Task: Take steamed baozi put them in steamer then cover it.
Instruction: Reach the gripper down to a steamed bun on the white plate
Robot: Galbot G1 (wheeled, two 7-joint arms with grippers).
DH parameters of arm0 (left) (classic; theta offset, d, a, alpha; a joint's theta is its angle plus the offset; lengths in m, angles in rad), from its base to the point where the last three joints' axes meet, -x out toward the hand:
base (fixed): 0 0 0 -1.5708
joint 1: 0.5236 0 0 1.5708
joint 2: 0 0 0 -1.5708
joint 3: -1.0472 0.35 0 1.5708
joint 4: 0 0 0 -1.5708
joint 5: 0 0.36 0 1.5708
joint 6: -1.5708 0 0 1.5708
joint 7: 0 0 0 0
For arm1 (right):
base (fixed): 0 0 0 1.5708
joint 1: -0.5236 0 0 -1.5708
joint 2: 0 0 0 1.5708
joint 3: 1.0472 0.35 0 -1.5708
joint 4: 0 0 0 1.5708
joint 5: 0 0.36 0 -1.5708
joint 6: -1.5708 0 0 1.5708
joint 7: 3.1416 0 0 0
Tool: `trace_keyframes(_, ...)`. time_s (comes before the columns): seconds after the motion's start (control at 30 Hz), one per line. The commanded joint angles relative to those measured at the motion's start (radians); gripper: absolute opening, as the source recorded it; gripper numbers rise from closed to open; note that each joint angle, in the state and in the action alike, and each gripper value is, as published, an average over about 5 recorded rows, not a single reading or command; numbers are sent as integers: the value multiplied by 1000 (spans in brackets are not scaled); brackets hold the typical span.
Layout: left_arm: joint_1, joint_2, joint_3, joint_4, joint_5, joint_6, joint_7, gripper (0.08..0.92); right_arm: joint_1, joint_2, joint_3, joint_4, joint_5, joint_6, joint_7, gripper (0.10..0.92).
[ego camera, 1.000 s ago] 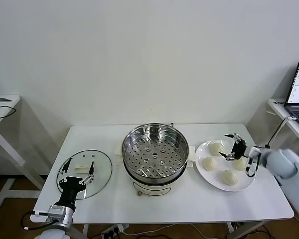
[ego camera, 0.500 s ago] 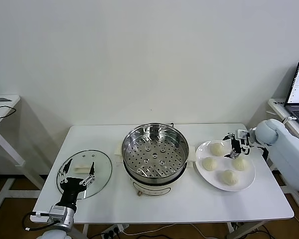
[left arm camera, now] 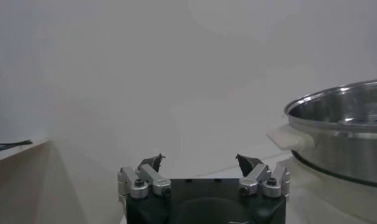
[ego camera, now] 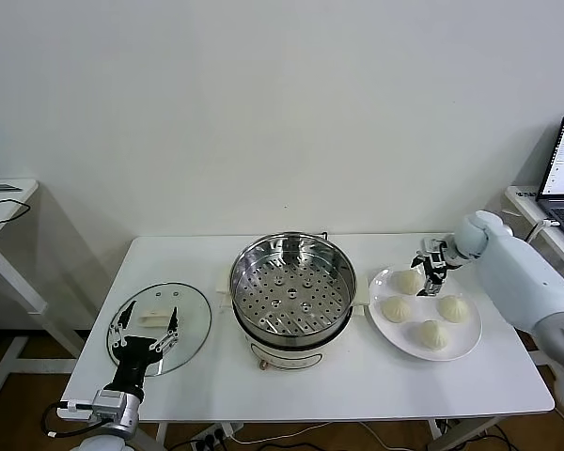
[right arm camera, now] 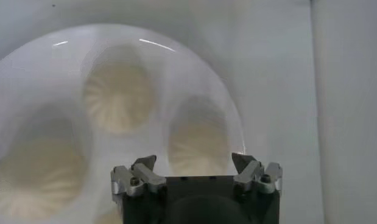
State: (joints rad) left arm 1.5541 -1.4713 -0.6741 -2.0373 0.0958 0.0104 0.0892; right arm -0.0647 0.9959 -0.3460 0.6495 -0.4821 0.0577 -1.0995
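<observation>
Four steamed baozi (ego camera: 430, 308) counted on one white plate (ego camera: 387, 329), right side of worktop (ego camera: 376, 381). One steamer (ego camera: 292, 287) at centre, nothing inside. One cover (ego camera: 194, 319) flat at left. Right gripper (ego camera: 430, 264) over plate's far edge, jaws released. Left gripper (ego camera: 144, 327) raised near cover, jaws released, grasping nothing.

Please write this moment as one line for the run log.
right pincer: open, above plate | baozi: four on plate | steamer: empty | cover: on table | left pincer: open, idle near cover
</observation>
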Motion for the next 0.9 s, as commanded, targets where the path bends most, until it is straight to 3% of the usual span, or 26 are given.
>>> trace_keyframes(0.03, 1, -1, 5, -3, 3, -2, 0, 823, 25, 63, 11, -84, -70, 13, 0, 823)
trace_keyframes(0.43, 2, -6, 9, -2, 11, -7, 0, 823, 14, 64, 43, -88, -96, 21, 24, 819)
trace_keyframes(0.67, 2, -6, 12, -1, 12, -9, 0, 823, 12, 61, 46, -83, -97, 27, 30, 726)
trace_keyframes(0.9, 2, -9, 16, -3, 13, -10, 0, 823, 10, 46, 40, -58, -84, 36, 29, 706)
